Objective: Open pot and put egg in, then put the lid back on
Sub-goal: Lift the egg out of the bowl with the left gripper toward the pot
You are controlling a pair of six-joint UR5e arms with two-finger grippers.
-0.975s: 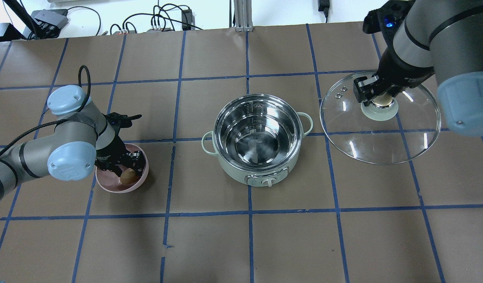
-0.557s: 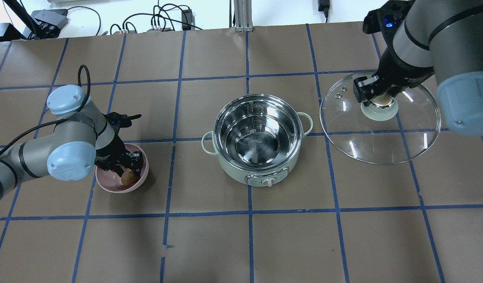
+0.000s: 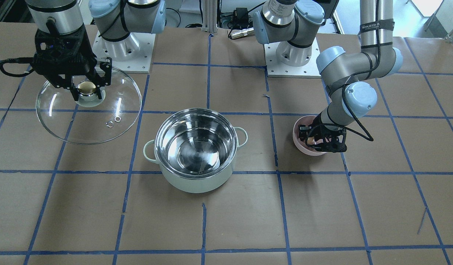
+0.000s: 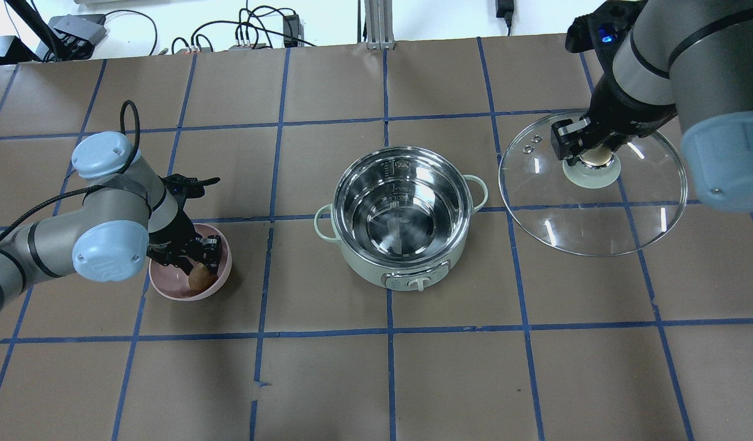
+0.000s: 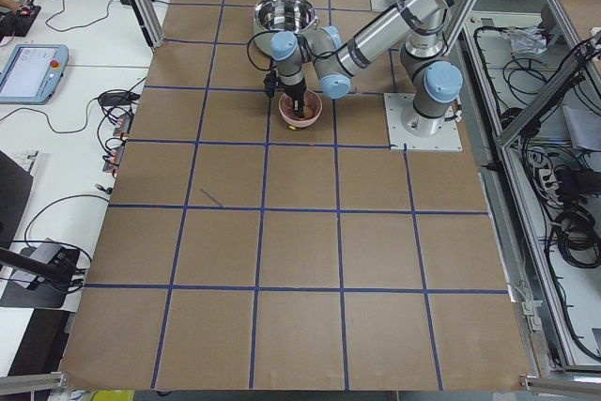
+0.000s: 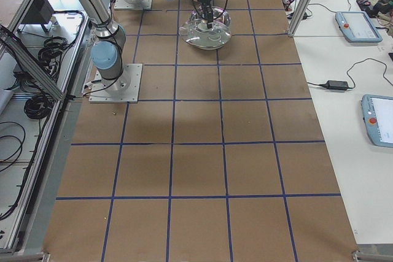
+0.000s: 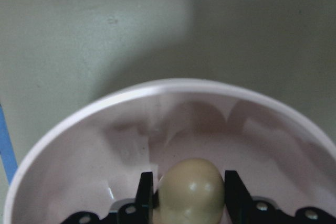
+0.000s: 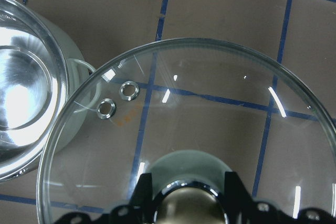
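The mint-green pot point(image 4: 364, 269) stands open at the table's middle, its steel inside empty; it also shows in the front view point(image 3: 197, 182). My left gripper point(image 4: 199, 269) reaches down into a pink bowl point(image 4: 168, 288) and is shut on the tan egg point(image 4: 198, 278). In the left wrist view both fingers point(image 7: 145, 192) press the egg point(image 7: 190, 190). My right gripper point(image 4: 594, 153) is shut on the golden knob point(image 3: 86, 88) of the glass lid point(image 4: 597, 226), to the right of the pot and clear of it. The lid also shows in the right wrist view point(image 8: 210, 129).
The pink bowl point(image 3: 298, 141) sits to the left of the pot, about one grid square away. Brown paper with blue tape lines covers the table. The arm bases point(image 3: 292, 55) stand at the robot's edge. Cables lie beyond the far edge point(image 4: 248, 30).
The left arm has stayed in place and its fingers have drawn in on the egg in the bowl. The right arm, lid and pot have not moved.
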